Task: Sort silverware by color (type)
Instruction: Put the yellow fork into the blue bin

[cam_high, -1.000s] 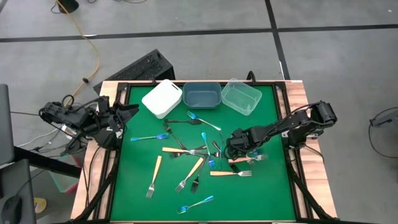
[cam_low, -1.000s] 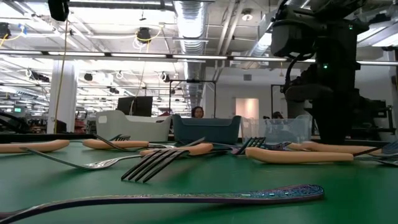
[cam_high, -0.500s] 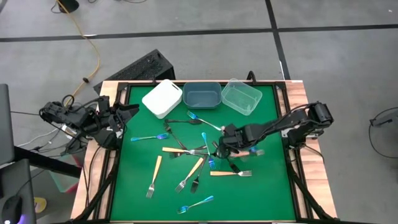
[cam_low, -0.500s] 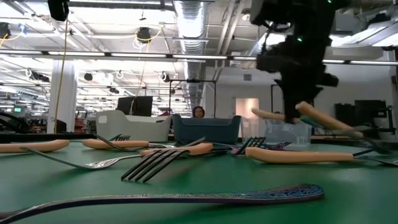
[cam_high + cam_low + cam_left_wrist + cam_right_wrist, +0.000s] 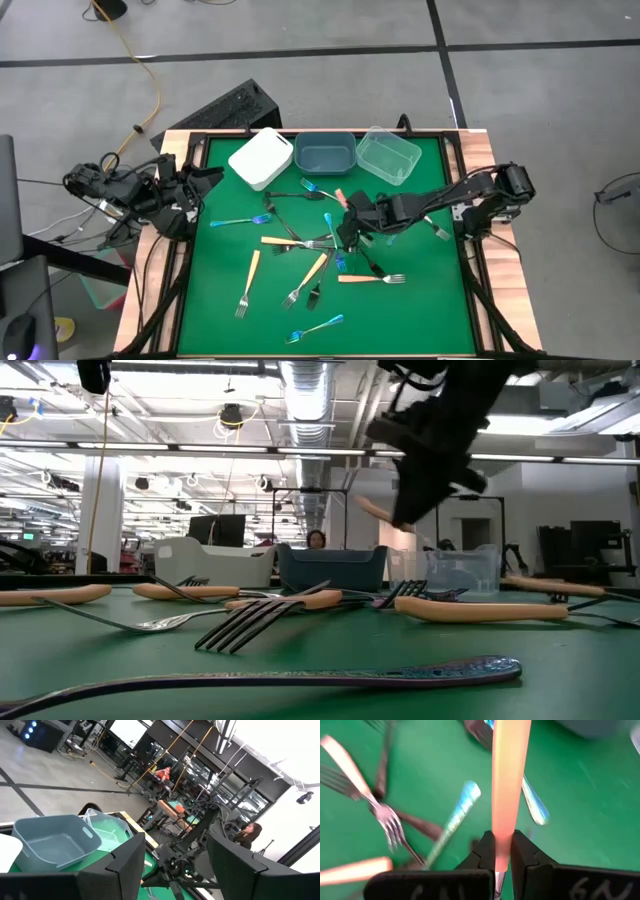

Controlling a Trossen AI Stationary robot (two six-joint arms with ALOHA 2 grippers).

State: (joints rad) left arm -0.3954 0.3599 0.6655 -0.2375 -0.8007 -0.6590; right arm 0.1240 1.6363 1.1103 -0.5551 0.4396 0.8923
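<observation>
Bins line the far edge of my green worktop [image 5: 420,310]: a white bin [image 5: 260,157], a grey-blue bin [image 5: 325,153] and a clear bin [image 5: 388,155], side by side. From above, the grey-blue and clear ones show only their own floors; I cannot tell what the white one holds.

My right pincer [image 5: 343,213] hangs above the middle of the worktop, near the grey-blue bin, clenched on an orange-handled utensil [image 5: 507,785]. In my right wrist view the handle runs straight out from between my two dark fingers [image 5: 482,851], lifted clear of the green surface. The low view shows that handle poking out of the raised pincer, above the bins behind it.

Beneath and around it the rest of the silverware [image 5: 305,255] lies scattered on the worktop: blue-handled forks, orange-handled forks and dark-handled pieces, several crossing each other near the centre, all outside the bins.

My left pincer [image 5: 207,180] waits at the left edge of the worktop, beside the white bin, fingers spread and holding nothing.
</observation>
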